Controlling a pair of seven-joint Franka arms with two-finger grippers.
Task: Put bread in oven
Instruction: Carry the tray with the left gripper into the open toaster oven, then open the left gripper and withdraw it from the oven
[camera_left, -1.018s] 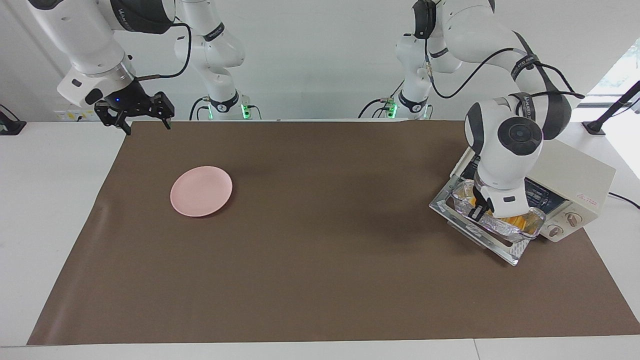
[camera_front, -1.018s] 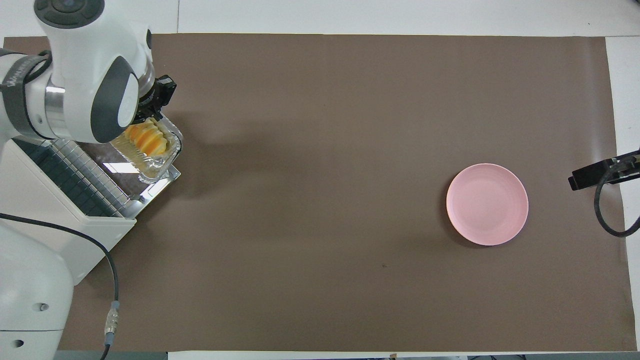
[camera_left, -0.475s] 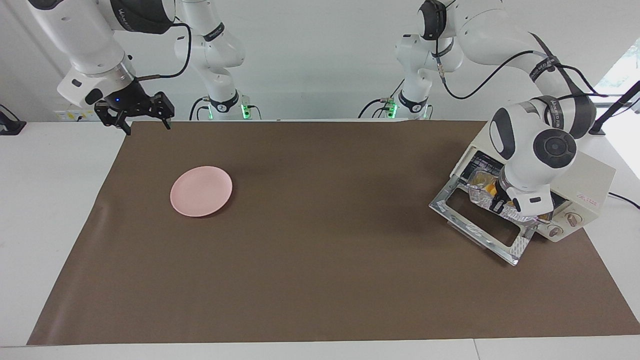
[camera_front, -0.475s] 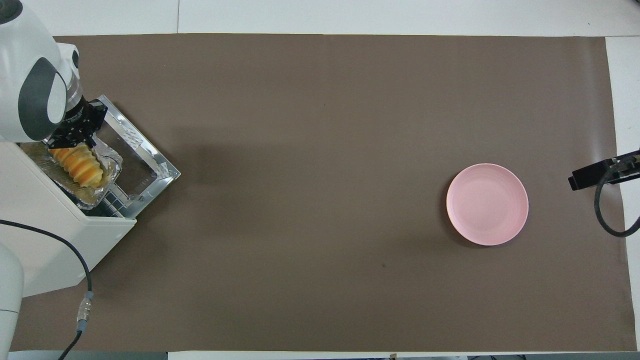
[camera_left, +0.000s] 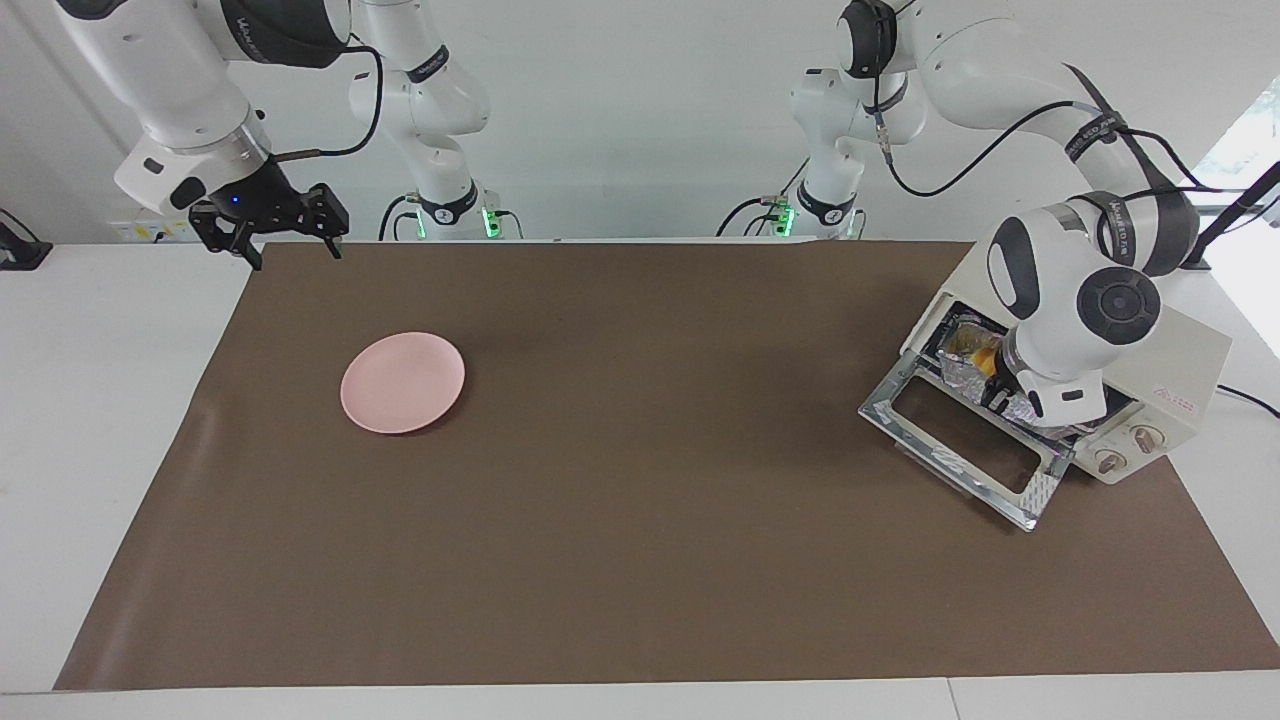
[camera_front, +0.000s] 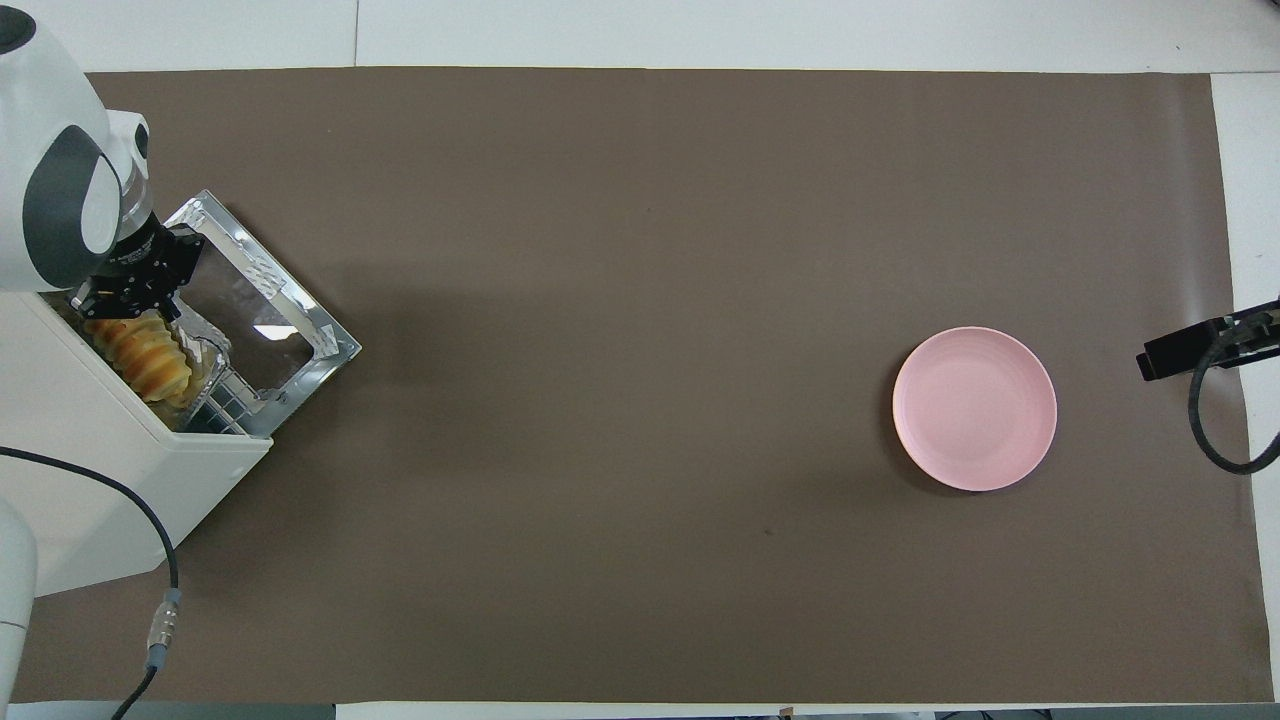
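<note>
The left claw (camera_front: 125, 296) is closed on the rim of the crinkled silver foil tray (camera_left: 962, 372), so the small ridged yellow-orange bread (camera_front: 140, 352) travels inside it. Tray and bread sit on the rack of the cream-white toaster oven (camera_left: 1170, 375), its glass door (camera_front: 262, 310) lying open. The right claw (camera_left: 290, 243) waits open over the table's (camera_left: 640, 560) edge, near the round pink plate (camera_left: 402, 382).

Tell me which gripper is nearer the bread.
Left. The left gripper is shut on the foil tray holding the bread at the oven mouth; the right gripper waits at the table's other end.
</note>
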